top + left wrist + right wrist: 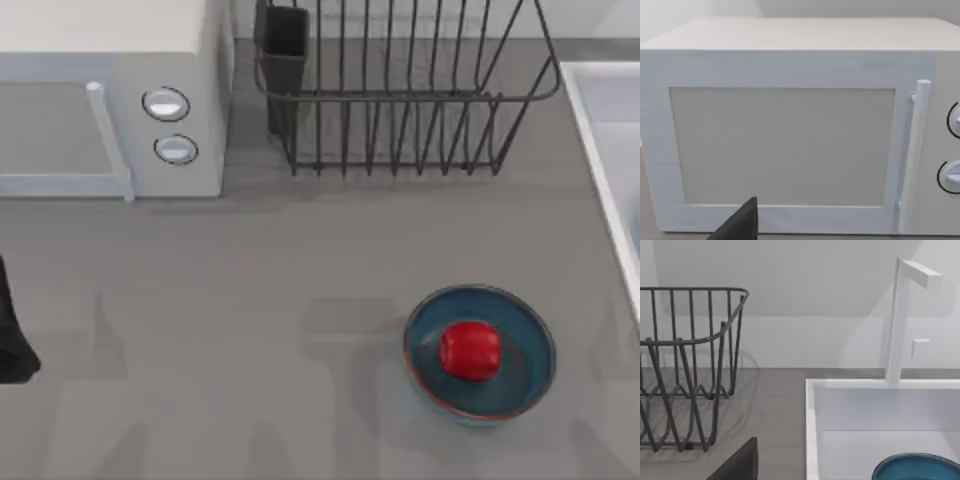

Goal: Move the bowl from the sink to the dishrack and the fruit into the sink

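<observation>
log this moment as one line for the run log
fruit: in counter bowl | sink bowl: in sink | dishrack: no bowl | left gripper: table's left edge, facing microwave

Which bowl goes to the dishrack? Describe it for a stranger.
Find the white sink at the table's right edge, under the tall faucet. The bowl lies inside its basin, teal-blue. Its twin stands out on the grey table and holds the red fruit.
</observation>
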You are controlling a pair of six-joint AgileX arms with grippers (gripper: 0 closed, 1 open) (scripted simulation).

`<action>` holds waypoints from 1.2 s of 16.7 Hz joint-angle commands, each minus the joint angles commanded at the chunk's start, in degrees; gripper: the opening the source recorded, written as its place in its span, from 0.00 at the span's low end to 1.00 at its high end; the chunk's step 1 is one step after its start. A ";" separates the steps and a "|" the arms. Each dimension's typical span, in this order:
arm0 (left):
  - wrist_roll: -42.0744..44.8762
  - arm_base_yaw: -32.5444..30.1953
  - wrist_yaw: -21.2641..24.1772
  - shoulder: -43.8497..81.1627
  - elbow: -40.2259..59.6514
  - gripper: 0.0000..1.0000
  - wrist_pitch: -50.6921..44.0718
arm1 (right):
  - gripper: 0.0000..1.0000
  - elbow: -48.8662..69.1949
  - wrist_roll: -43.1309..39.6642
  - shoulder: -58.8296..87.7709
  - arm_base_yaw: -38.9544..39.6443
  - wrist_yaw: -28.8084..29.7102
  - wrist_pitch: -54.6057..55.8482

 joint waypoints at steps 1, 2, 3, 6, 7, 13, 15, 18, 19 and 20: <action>0.00 0.00 0.00 0.00 0.00 1.00 0.00 | 1.00 0.00 0.00 0.00 0.00 0.00 0.00; 0.00 0.00 0.00 0.00 0.00 1.00 0.00 | 1.00 0.00 0.00 0.00 0.00 0.00 0.00; 0.00 0.00 0.00 0.00 0.00 1.00 0.00 | 1.00 0.41 -0.06 0.52 -0.03 0.01 -0.28; 0.00 0.00 0.00 0.00 0.00 1.00 0.00 | 1.00 4.29 -0.66 5.38 -0.40 0.18 -2.94; 0.00 0.00 0.00 0.00 0.00 1.00 0.00 | 1.00 6.53 -1.02 8.17 -0.66 0.32 -4.49; 0.00 0.00 0.00 0.00 0.00 1.00 0.00 | 1.00 26.78 -4.53 34.07 -3.56 1.88 -18.73; 0.00 0.00 0.00 0.00 0.00 1.00 0.00 | 1.00 35.47 -6.22 45.48 -4.94 2.59 -24.92; 0.00 0.00 0.00 0.00 0.00 1.00 0.00 | 1.00 49.84 -9.12 64.11 -7.35 3.64 -34.94; 0.00 0.00 0.00 0.00 0.00 1.00 0.00 | 1.00 54.90 -10.12 70.49 -8.22 3.96 -38.34; 0.00 0.00 0.00 0.00 0.00 1.00 0.00 | 1.00 60.08 -11.13 76.90 -9.12 4.23 -41.71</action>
